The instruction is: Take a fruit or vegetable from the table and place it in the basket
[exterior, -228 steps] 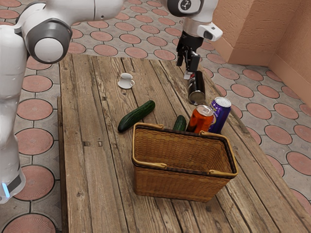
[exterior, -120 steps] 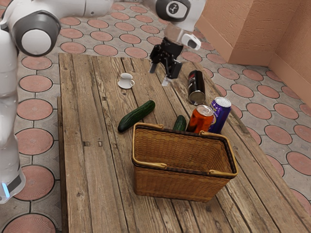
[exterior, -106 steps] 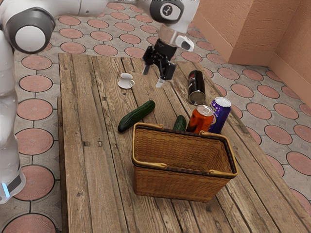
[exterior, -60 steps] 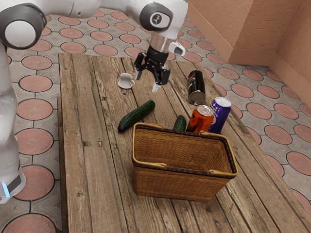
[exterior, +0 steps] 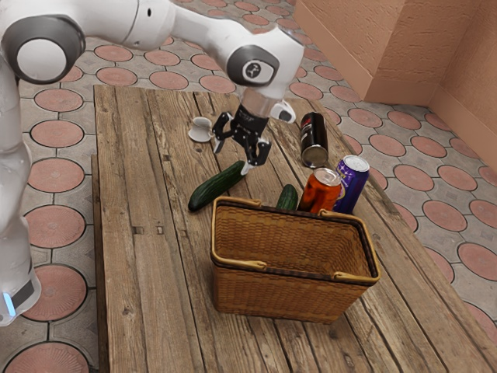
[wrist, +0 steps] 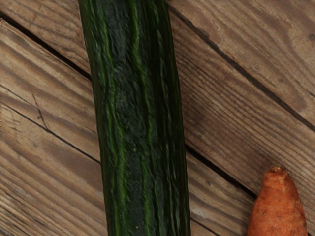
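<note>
Plank worktop (exterior: 140, 272), tiled floor (exterior: 58, 177) around it, pinkish wall (exterior: 419, 47) upper right of frame. Claw (exterior: 233, 157) upper middle, low over the far end of the long cucumber (exterior: 218, 186); fingers well apart, nothing gripped. Cucumber lies flat on the planks, left of centre, slanting up toward the claw; wrist camera has it right beneath. Orange root (wrist: 278, 211) lower right of wrist frame, beside it.

Handling, my guess: stiff, moderate weight, firm skin with shallow ridges, a bit slick, round enough to roll. Take it across the width near mid-length; an end grip would likely droop or twist. Firm squeeze fine, no crushing. Probably pre-grasp: line up, lower, close.

Further out: cup (exterior: 201, 123) on saucer upper left, black can (exterior: 314, 138) on its side upper right, second cucumber (exterior: 287, 197) partly behind basket (exterior: 287, 295), red-orange can (exterior: 320, 194) and purple can (exterior: 353, 183) just beside. Basket lower centre, upright.
</note>
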Controlling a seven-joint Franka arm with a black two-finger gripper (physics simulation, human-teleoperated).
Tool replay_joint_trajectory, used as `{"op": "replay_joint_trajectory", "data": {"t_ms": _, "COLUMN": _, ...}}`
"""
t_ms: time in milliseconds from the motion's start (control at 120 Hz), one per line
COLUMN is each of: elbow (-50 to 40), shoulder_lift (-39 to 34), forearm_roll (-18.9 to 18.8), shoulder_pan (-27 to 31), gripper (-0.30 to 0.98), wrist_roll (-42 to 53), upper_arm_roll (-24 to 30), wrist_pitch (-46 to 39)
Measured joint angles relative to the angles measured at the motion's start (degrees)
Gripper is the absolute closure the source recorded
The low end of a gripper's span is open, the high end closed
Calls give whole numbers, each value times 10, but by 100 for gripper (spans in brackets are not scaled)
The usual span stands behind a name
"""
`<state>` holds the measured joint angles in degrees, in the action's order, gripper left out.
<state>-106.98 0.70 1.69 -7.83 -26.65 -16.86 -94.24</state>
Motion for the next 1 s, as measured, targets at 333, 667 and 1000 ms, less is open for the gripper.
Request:
{"op": "replay_joint_trajectory", "data": {"t_ms": 333, "elbow": -19, "shoulder_lift": 18, "forearm_roll": 2, "shoulder_pan": 44, "gripper": 0, "wrist_roll": -23, "upper_arm_roll": -17, "wrist_pitch": -12}}
{"op": "replay_joint_trajectory", "data": {"t_ms": 667, "elbow": -19, "shoulder_lift": 16, "forearm_roll": 7, "shoulder_pan": 39, "gripper": 0, "wrist_roll": -37, "upper_arm_roll": -15, "wrist_pitch": -24}}
{"op": "replay_joint_trajectory", "data": {"t_ms": 1000, "elbow": -28, "shoulder_lift": 12, "forearm_roll": 9, "shoulder_pan": 26, "gripper": 0, "wrist_roll": -45, "upper_arm_roll": -15, "wrist_pitch": -34}}
